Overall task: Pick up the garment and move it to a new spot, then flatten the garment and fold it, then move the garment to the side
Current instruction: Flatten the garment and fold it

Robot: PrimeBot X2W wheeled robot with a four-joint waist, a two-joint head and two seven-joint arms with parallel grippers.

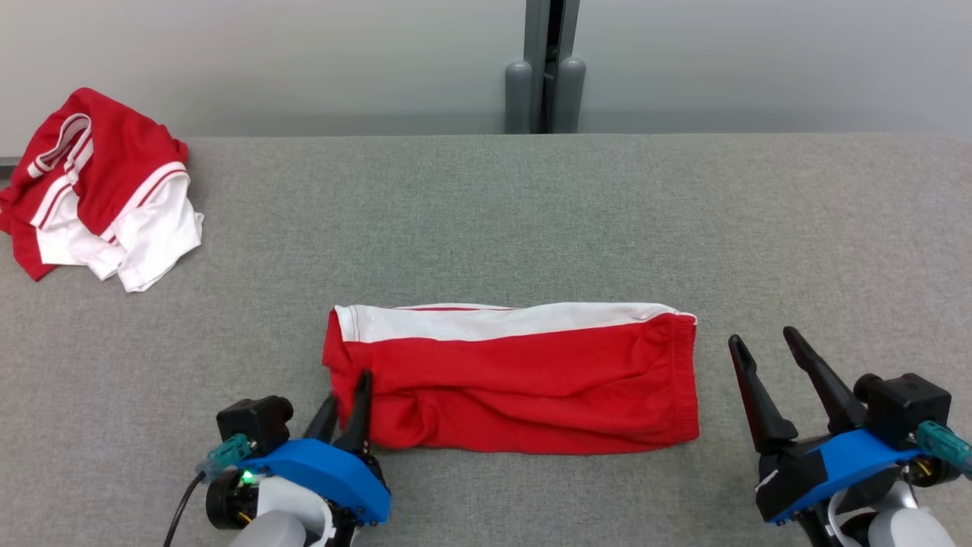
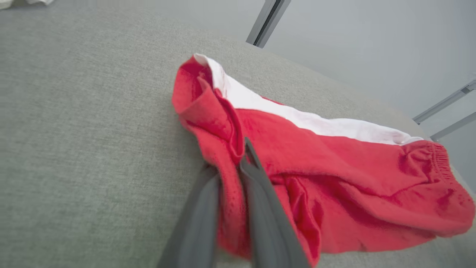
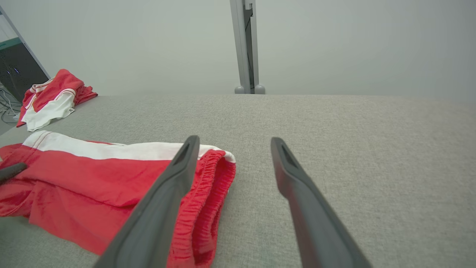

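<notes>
Centrally, folded red garment (image 1: 524, 380) on the grey table (image 1: 486, 220); crumpled clothes (image 1: 99, 182) far left.

The garment (image 1: 524, 380) is a pair of red shorts with a broad white band along its far long edge and a gathered elastic waistband at its right end, folded into a long, flat strip. It lies crosswise on the grey cloth-covered table (image 1: 531, 213), in the near half and about midway across, its long sides running left to right. The right end sits neat and flat, while the left end is rumpled, with a ridge of red cloth drawn up at the near left corner.
</notes>
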